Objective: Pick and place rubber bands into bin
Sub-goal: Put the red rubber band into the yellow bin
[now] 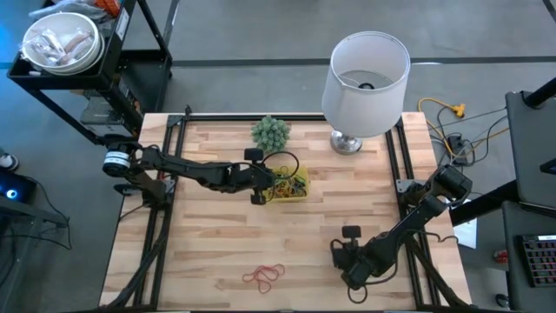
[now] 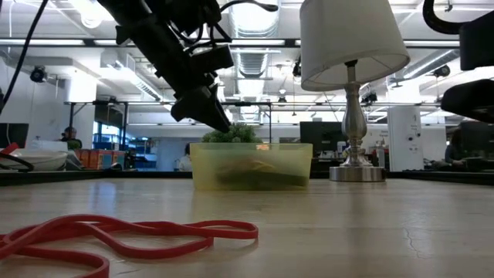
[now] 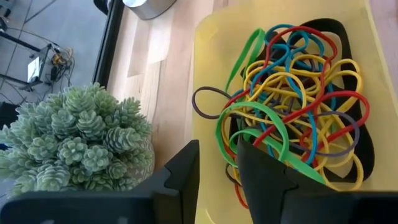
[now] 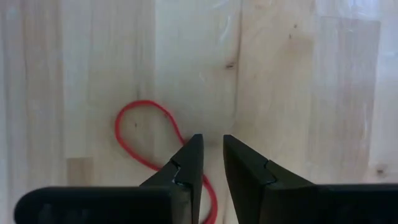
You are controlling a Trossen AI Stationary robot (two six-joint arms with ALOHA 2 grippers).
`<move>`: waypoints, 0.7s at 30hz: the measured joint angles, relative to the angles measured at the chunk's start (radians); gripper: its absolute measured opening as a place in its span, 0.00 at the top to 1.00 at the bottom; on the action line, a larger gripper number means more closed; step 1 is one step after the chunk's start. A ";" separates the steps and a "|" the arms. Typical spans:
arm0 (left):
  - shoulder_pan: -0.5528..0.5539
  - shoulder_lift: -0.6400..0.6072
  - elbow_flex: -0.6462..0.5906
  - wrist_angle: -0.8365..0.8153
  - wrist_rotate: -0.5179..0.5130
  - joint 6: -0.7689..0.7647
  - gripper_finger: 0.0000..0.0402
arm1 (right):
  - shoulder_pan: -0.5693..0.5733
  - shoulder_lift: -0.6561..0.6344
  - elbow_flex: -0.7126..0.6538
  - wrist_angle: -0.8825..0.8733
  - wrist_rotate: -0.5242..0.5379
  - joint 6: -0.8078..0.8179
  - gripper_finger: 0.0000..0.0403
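The left gripper hangs open over the bin of rubber bands; the right gripper, slightly open, holds nothing.

wooden table, bin, lamp (plant too)

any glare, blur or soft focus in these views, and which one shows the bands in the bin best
Low view: ceiling lights flare behind the lamp, and the red rubber bands up close look soft. Left wrist view: sharpest on the tangled rubber bands in the bin, while the left gripper is dark. Right wrist view: pale glare washes the table.
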 joint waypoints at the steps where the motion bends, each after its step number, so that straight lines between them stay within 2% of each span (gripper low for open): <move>1: 0.000 0.000 0.000 0.000 0.000 -0.001 0.77 | 0.000 0.000 0.002 0.000 -0.012 0.000 0.85; 16: 0.000 0.000 -0.011 0.001 0.000 -0.001 0.77 | 0.006 0.000 0.026 0.009 -0.020 -0.043 0.85; 21: 0.000 0.000 -0.011 0.002 0.000 -0.002 0.77 | 0.007 0.000 0.019 0.085 -0.017 -0.059 0.84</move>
